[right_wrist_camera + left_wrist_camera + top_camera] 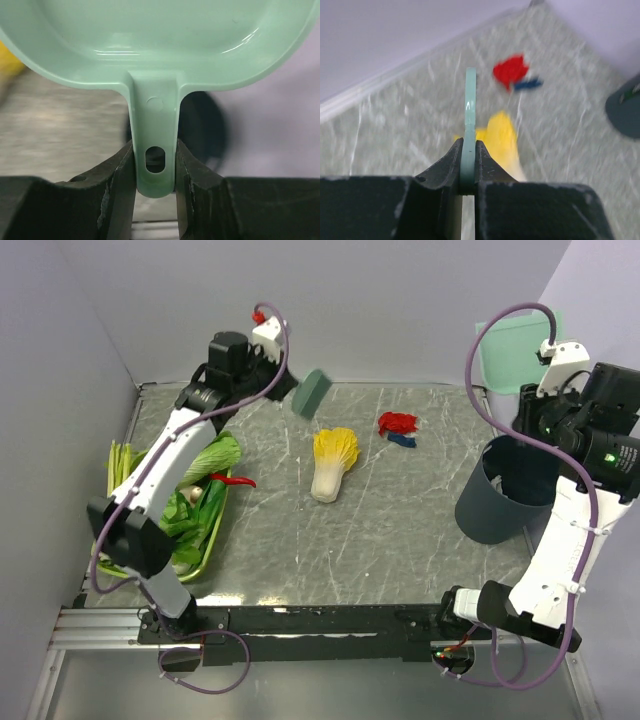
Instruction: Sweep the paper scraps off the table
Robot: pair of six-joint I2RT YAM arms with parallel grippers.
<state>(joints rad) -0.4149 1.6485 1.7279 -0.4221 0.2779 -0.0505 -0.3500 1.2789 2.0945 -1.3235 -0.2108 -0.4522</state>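
Top external view: scraps [398,424] lie on the table [400,540] beyond the cabbage [334,462]. The left gripper [468,152] clamps a brush [470,100], poised for sweeping; the right gripper [155,160] pinches the dustpan [150,45] handle by the bin [500,495], likely for dumping.

Left wrist: napa cabbage [502,140] a yellow blur just beyond the left fingers [445,165] | Right wrist: dustpan [150,45] cropped above the right fingers [117,175] | dark bin [205,130] half hidden behind its handle

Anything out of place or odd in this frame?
A napa cabbage lies loose mid-table, outside the green tray, close to the red and blue paper scraps; a red chili overhangs the tray's rim.
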